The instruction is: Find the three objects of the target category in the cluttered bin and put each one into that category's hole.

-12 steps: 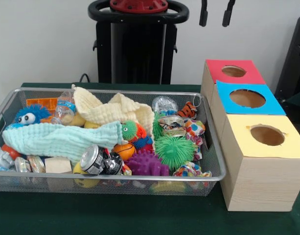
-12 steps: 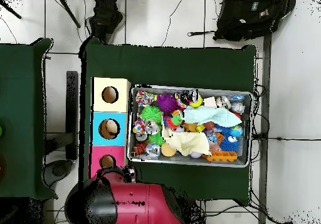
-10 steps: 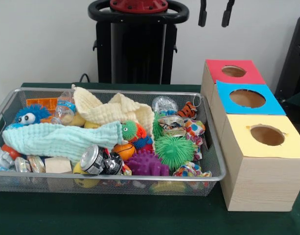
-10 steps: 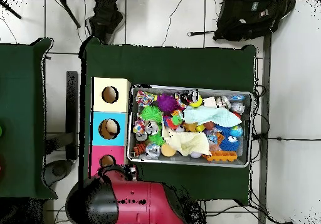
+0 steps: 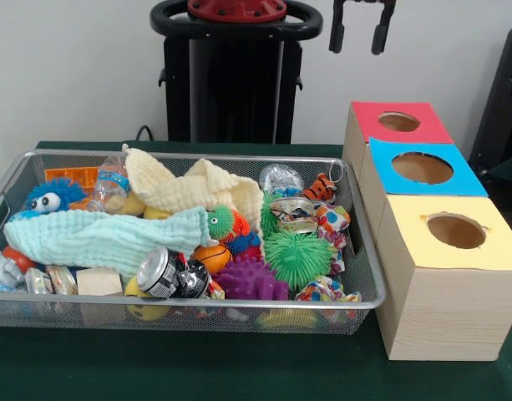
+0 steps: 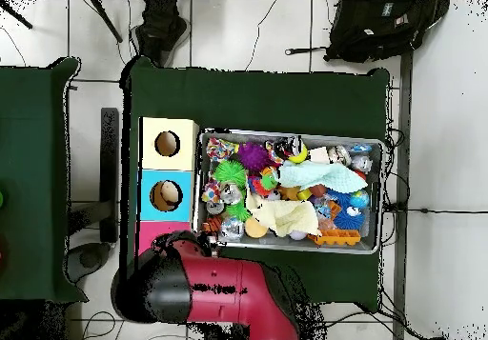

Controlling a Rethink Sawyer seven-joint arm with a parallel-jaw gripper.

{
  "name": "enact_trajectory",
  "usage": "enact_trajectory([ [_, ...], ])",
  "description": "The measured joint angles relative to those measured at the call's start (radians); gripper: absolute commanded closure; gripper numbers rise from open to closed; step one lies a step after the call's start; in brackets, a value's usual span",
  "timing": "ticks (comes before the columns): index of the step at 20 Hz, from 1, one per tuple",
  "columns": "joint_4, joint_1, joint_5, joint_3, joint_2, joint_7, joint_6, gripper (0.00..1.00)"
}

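The hand point(image 5: 358, 27) is cut by the front view's top edge; overhead, the arm point(image 6: 205, 291) probably hides the red-topped hole point(image 5: 398, 121).

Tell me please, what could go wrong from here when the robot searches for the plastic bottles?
1. One clear bottle lies partly under the cream cloth, so a grasp may catch the cloth instead.
2. Another bottle sits close to the wire basket far rim, so the open gripper could strike the mesh.
3. The red-topped hole adjoins the blue-topped hole; a drop might miss.
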Motion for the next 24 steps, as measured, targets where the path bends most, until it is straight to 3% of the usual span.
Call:
enact_trajectory([
  [10,-0.011,-0.034,0.003,0.000,0.070,0.000,-0.034,0.00],
  [24,-0.003,-0.100,0.003,0.001,0.216,0.000,-0.260,0.00],
])
